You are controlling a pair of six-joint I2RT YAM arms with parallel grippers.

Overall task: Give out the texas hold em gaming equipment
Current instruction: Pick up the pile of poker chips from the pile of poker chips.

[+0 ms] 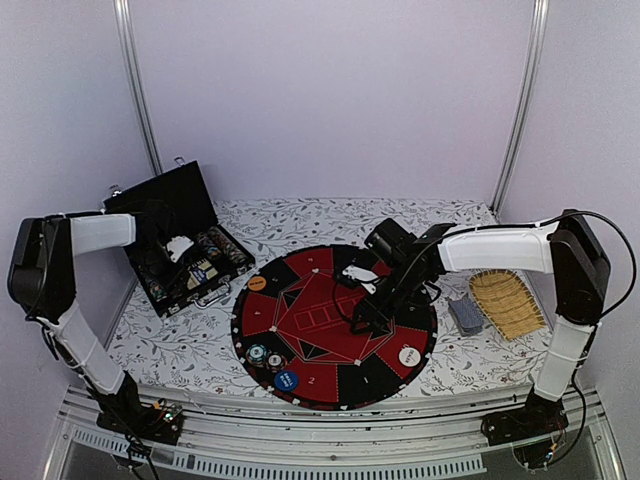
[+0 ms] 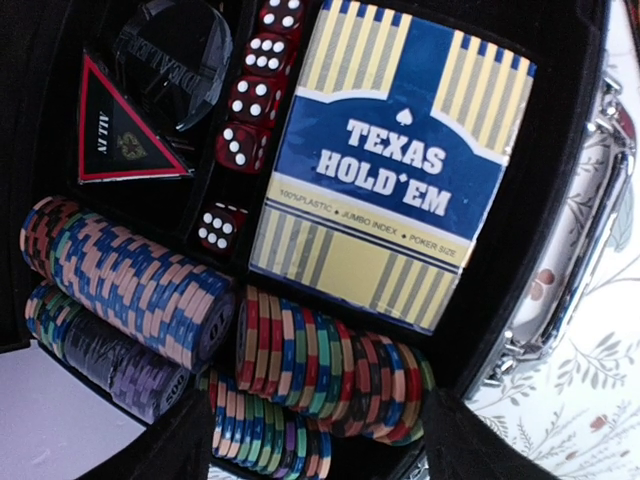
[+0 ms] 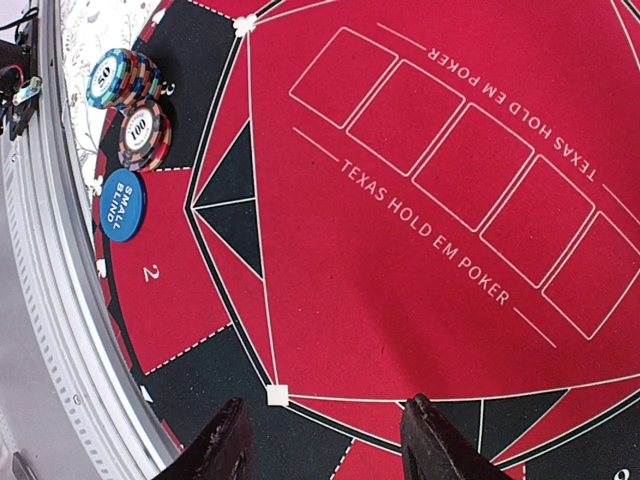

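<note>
Table (image 1: 300,215): mat (image 1: 320,330) centre, open case (image 1: 165,190) at its 10 o'clock, card deck (image 1: 465,315) at its 3. The case sits under the left arm and well apart from the right, so chip pickup looks like the left's job. Left tool (image 2: 315,450) is spread and empty, hanging right over the chip rows (image 2: 320,370). In its wrist view the rows run about 10-to-4, roughly in line with the closing direction, so a squeeze should take a stack end-to-end. Right tool (image 3: 325,410) is spread and empty over mat centre. Placed chips (image 3: 130,100) and blue button (image 3: 122,205) lie at its 8.
</note>
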